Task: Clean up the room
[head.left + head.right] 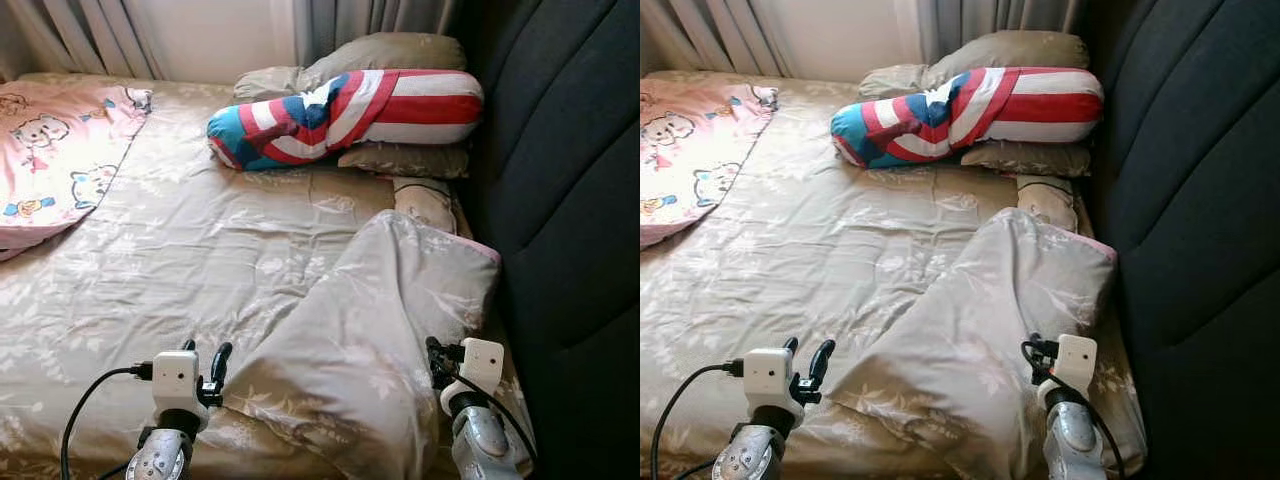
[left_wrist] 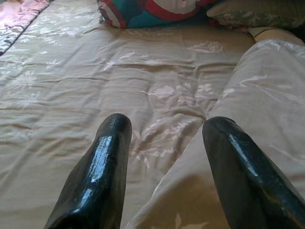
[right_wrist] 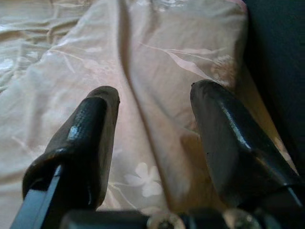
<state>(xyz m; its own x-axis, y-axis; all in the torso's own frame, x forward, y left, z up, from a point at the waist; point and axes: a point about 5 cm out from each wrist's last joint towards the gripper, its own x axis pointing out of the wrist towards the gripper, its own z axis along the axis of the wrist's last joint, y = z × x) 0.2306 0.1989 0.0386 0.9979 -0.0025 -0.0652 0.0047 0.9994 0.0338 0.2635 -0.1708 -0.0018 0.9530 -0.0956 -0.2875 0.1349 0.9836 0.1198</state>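
Grippers (image 2: 164, 157) (image 3: 152, 119) straddle rumpled satin quilt (image 1: 370, 340).

We see a bed (image 1: 180, 250) in beige floral sheet, folded beige duvet (image 1: 370, 340) lower centre-right. Striped red-white-blue bolster (image 1: 350, 115) on pillows (image 1: 400, 158), top centre. Pink cartoon blanket (image 1: 55, 150) upper left. Dark headboard (image 1: 570, 200) right. Left gripper (image 1: 205, 358) bottom left, spread; right gripper (image 1: 435, 355) bottom right against the duvet.

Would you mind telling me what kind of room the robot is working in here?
Most likely a bedroom: a bed with a beige floral sheet, a folded quilt, a striped bolster pillow and curtains.
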